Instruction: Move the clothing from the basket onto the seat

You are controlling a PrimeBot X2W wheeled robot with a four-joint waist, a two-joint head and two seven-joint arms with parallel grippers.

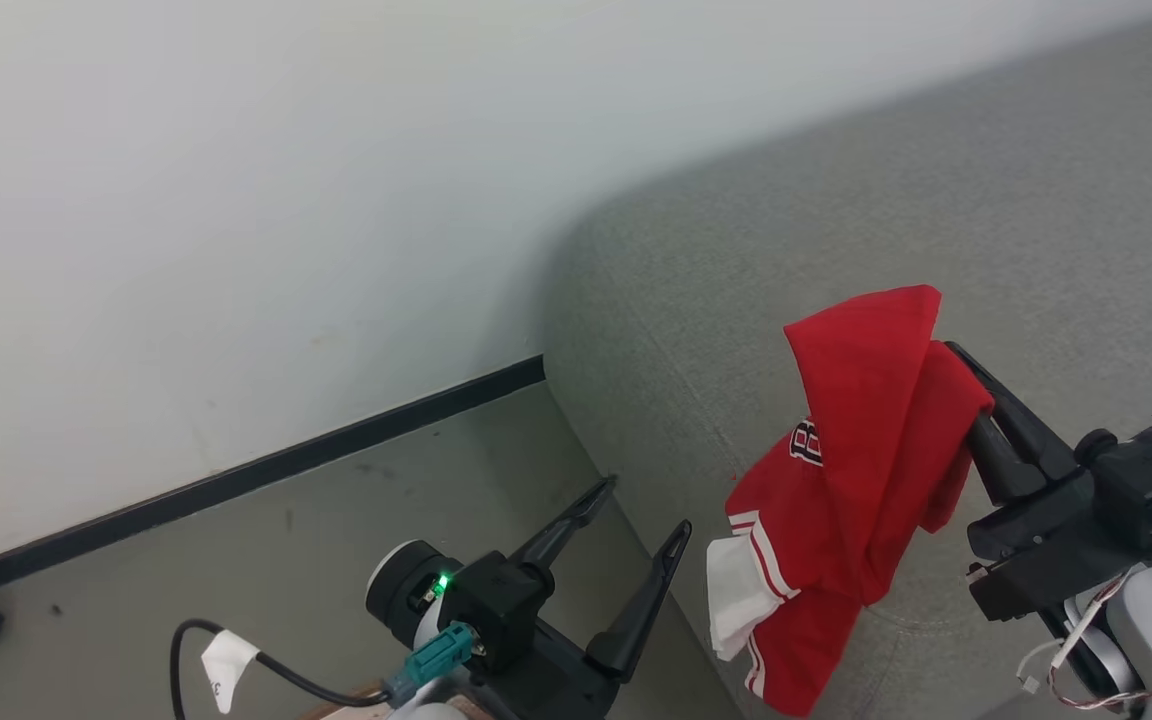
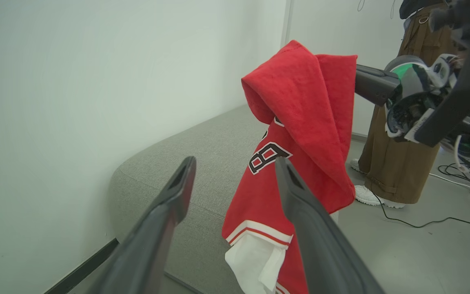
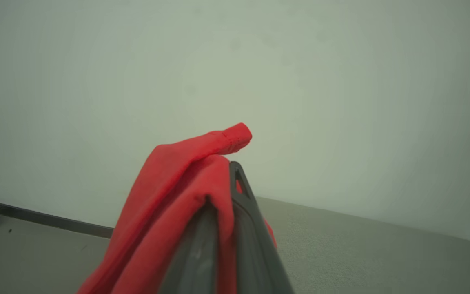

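Clothing shows black-and-white "B", possibly "8".

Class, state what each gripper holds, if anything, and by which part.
The right gripper pinches the red jersey by a bunched fold at its upper end; the left gripper is open and empty.

From the head: looks forward and down, at middle range, onto the rounded corner of the large grey woven-fabric seat cushion set against the plain white wall.

From the left wrist: faces low along the left gripper toward that same corner, near the hanging bright red garment with white trim bands.

From the right wrist: faces the wall along the right gripper, very close to the garment.

Shared by all three: garment, cushion, wall.
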